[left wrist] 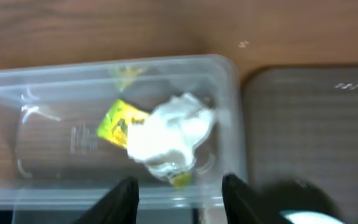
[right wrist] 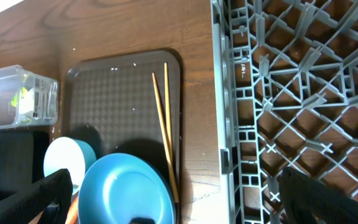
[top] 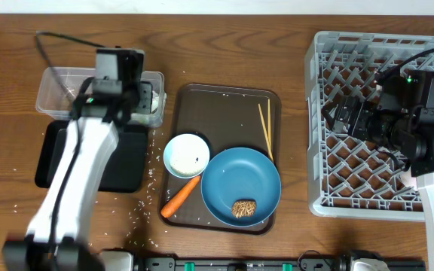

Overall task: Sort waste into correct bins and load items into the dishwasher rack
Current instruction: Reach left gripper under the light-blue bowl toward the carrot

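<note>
Left gripper [left wrist: 180,198], fingers spread and empty, hangs over the clear plastic rectangular tub [top: 51,90] where the crumpled white tissue [left wrist: 173,134] lies, so I'd guess the orange carrot [top: 181,196] is next: it lies slantwise at the front-left corner of the brown serving tray [top: 224,105], to that gripper's right and nearer the robot, well away from the wide-open right gripper [right wrist: 179,199].

Serving tray [top: 224,113]: far half free, only chopsticks [top: 265,129] along right edge; near half blocked by bowl [top: 186,154], blue dish [top: 236,177], carrot [top: 181,196]. Rack [top: 312,128] wall flanks tray's right.
</note>
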Action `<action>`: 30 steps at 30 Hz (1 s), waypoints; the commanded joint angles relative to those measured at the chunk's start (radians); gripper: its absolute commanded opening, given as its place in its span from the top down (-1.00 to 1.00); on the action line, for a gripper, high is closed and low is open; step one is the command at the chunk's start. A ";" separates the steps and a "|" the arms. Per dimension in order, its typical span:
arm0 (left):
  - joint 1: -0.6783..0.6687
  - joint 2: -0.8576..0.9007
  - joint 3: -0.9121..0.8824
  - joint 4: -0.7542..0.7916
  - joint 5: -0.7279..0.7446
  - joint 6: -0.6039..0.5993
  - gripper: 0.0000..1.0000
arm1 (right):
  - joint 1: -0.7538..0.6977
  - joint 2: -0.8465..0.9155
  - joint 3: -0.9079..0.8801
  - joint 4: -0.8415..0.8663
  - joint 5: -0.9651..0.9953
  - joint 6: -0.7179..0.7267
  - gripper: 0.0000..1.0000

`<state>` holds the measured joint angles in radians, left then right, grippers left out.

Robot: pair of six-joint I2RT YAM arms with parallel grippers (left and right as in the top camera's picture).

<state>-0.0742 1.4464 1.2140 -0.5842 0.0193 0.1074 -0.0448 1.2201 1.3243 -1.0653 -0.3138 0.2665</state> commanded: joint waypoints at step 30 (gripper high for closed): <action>-0.349 -0.284 -0.274 -0.519 0.206 -0.387 0.09 | 0.223 0.062 0.003 0.002 0.037 -0.050 -0.93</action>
<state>-0.4210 1.1576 0.9989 -1.1172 0.2203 -0.2192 0.1581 1.2682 1.3243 -1.0622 -0.2867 0.2192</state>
